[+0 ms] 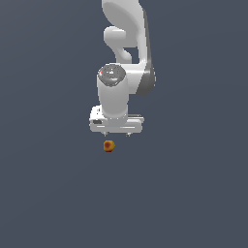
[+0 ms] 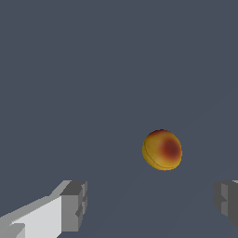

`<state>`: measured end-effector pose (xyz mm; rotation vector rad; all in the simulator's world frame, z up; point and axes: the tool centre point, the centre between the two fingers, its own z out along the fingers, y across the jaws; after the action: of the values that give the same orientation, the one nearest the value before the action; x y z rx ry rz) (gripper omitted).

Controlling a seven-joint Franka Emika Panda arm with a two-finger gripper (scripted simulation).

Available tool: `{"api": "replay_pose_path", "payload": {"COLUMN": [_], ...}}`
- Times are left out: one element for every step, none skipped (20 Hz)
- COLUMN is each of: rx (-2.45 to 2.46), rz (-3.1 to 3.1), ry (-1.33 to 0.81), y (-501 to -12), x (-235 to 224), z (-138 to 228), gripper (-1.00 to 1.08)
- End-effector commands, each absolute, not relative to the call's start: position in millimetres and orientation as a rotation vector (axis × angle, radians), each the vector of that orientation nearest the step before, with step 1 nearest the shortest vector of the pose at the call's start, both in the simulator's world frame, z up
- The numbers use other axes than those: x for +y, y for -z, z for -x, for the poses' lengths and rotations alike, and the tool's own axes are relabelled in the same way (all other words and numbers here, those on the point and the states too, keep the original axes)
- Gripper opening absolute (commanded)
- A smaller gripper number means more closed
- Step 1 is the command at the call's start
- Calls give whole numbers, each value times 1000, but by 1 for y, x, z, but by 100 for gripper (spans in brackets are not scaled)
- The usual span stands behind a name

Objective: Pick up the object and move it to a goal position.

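In the exterior view, the white arm reached down from the top of the frame, and its gripper (image 1: 116, 134) hung just above the object (image 1: 109, 146), a small mottled red, orange and yellow ball. The ball rested on the plain dark grey floor, alone, with no edge or corner of that surface in sight to place it by. It sat slightly toward the exterior view's left of the gripper's middle, close below it but not touching. Only the short tips of the fingers showed beneath the hand, set well apart.

In the wrist view, the gripper (image 2: 151, 207) was spread wide: one finger pad (image 2: 74, 205) and the other finger pad (image 2: 225, 200) stood far apart, with the ball (image 2: 161, 149) ahead of them and not yet between them. Nothing was held. The ball lay nearer the second pad's side than the first, so the approach looked a little off-centre.

The ball appeared light and rigid with a smooth, curved skin, so it would likely roll if nudged and slip if pinched off its widest part. The soundest hold seemed to be across its middle, pads on opposite sides at its full width, after centring over it and descending straight. No goal marker was visible in either view.
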<state>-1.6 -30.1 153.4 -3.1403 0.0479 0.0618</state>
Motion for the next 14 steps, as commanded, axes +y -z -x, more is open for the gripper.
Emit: {"api": "replay_pose_path", "payload": {"rx": [48,46,39,29,15,-1,-15,-24,-29,-30,-28,-27,-28,-31], "rz": [3140,3141,3142,3143,3145,3148,3150,3152,3153,3153,3153,3152,3152,3152], "ry": [-62,-60,-54,-45,-33,-18,-5,5,10,12,11,9,8,7], "y": [-153,-154,-156,-159,-163,-168,-173,-177,-179,-180,-180,-179,-177,-176], "x": [-30,-30,-29,-28,-27,-25,-24,-22,-22,-21,-21,-22,-22,-23], "z": [2,1,0,-2,-4,-7,-10,-11,-13,-13,-13,-12,-12,-12], "gripper": [100,100,100,100,100,100,100,100,100,100,100,100,100,100]}}
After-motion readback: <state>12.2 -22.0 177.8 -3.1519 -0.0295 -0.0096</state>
